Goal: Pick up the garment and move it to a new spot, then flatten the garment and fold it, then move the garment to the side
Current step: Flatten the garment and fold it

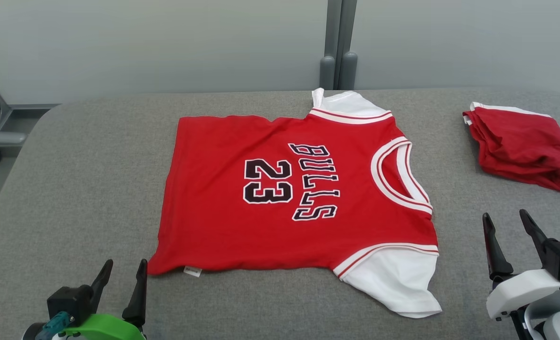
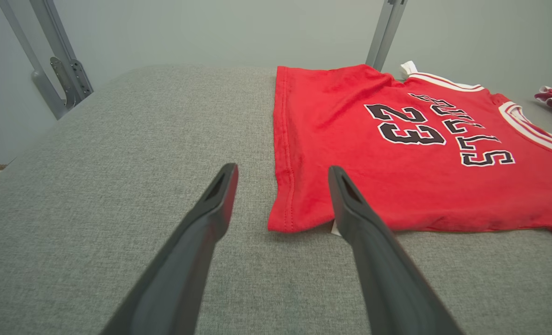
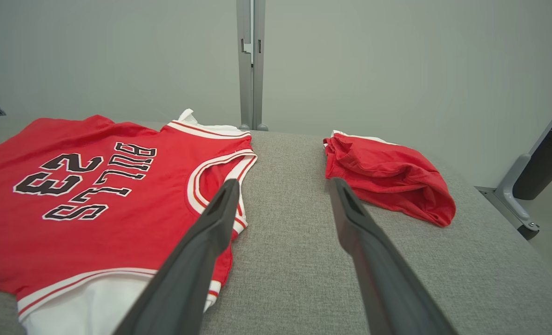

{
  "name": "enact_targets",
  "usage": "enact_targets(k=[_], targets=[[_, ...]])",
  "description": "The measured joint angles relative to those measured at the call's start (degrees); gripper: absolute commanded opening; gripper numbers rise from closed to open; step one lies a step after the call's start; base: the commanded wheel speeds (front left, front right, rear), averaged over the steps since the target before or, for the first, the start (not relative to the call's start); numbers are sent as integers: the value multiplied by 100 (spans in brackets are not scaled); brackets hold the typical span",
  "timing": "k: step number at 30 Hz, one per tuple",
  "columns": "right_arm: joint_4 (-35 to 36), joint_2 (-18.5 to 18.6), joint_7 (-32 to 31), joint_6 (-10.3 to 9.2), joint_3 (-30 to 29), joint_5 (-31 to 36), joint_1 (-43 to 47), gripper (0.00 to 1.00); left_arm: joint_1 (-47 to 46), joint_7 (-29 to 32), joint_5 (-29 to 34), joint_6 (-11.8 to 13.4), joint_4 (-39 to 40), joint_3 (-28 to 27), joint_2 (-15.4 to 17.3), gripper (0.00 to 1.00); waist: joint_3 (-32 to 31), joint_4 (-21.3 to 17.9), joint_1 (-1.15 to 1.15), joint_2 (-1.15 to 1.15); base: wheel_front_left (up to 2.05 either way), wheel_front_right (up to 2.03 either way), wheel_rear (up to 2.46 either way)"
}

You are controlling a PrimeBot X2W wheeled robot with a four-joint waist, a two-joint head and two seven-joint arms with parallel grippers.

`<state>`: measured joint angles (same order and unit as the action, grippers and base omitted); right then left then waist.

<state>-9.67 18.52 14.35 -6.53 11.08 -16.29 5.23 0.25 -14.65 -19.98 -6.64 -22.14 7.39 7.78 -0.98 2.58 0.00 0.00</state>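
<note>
Now the left end effector [image 1: 126,262] hangs released and empty, the hem corner [image 1: 156,268] of the shirt [image 1: 280,198] just ahead of its fingertips. The shirt lies flat on the tabletop [image 1: 81,165] between both. The right end effector [image 1: 504,215], likewise released, sits right of the white sleeve [image 1: 393,278], folded red cloth [image 1: 521,146] beyond it. Folding cleanly likely means pinching both near corners level, together.

A grey fabric-covered table [image 1: 96,165] carries a folded red cloth bundle with white trim [image 1: 521,146] near its far right edge. A grey metal post [image 1: 339,47] stands behind, against a pale wall [image 1: 143,42].
</note>
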Motion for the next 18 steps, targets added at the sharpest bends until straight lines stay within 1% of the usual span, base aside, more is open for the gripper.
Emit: enact_targets(k=[9, 12, 15, 18], targets=[[-1, -35, -1, 48, -67, 70, 1, 100, -30, 0, 0, -37, 1, -2, 0, 100, 10, -14, 0, 0, 0, 0, 0], [-13, -64, 0, 104, -36, 74, 4, 100, -30, 0, 0, -37, -3, 0, 0, 100, 19, -24, 0, 0, 0, 0, 0], [-134, -107, 7, 238, 142, 76, 53, 100, -30, 0, 0, -38, -35, 20, -2, 100, 51, -29, 0, 0, 0, 0, 0], [-465, -200, 7, 399, 423, 75, 256, 100, -38, 0, 0, -38, -60, 66, -16, 100, 113, -27, 0, 0, 0, 0, 0]])
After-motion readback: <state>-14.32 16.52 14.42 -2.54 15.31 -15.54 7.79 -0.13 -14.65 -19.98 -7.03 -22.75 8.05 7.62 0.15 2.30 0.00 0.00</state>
